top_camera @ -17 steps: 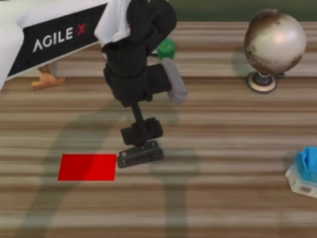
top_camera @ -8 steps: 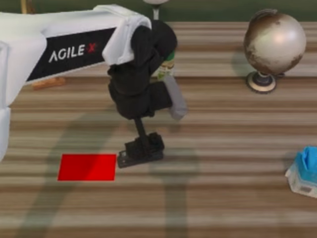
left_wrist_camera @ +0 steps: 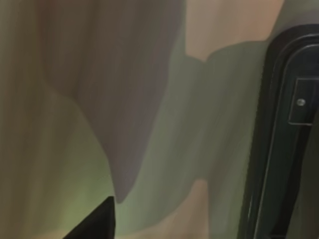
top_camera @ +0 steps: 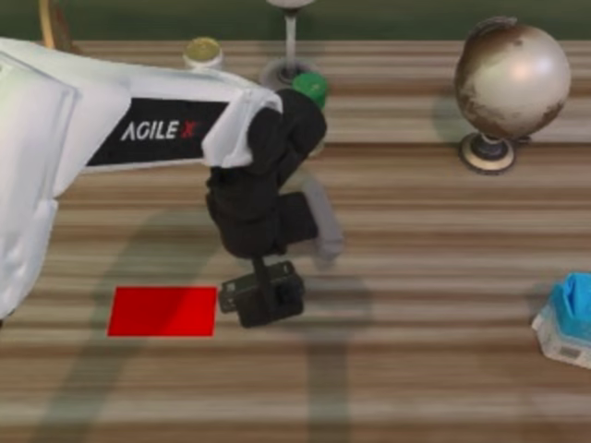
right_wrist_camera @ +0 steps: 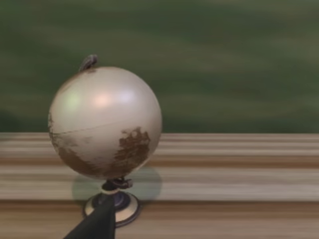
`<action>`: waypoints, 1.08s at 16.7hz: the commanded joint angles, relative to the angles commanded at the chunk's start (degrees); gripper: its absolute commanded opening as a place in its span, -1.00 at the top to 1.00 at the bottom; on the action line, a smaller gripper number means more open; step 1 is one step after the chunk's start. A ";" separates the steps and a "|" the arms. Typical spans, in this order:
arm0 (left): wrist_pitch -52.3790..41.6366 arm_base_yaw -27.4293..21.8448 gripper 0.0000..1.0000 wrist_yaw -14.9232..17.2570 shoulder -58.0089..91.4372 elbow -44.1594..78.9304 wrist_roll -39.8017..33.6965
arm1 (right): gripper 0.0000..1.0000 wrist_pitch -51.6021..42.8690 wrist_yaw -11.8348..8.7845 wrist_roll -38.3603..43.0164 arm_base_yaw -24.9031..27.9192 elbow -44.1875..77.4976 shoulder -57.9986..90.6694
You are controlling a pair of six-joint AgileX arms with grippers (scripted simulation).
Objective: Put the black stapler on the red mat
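Even light — soft arm shadows on table (top_camera: 416,277), blurred close-up.

The top view looks down at a slant on part of the table (top_camera: 416,369). The left wrist view sits very near the wood, the black stapler (left_wrist_camera: 284,149) filling one edge — the top view shares it (top_camera: 229,295) (just below centre). The right wrist view faces level toward the globe (right_wrist_camera: 104,124), at 2 o'clock from above (top_camera: 512,78).

"AGILE X" lettering on left arm (top_camera: 138,129) black panel.
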 joint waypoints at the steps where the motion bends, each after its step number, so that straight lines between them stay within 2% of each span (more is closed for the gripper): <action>1: 0.00 0.00 -1.00 0.00 0.00 0.00 0.00 | -1.00 0.00 0.00 0.00 0.00 0.00 0.00; 14: 0.00 0.00 0.96 0.00 0.00 0.00 0.00 | -1.00 0.00 0.00 0.00 0.00 0.00 0.00; 18: 0.00 0.00 1.00 0.00 0.00 0.00 0.00 | -1.00 0.00 0.00 0.00 0.00 0.00 0.00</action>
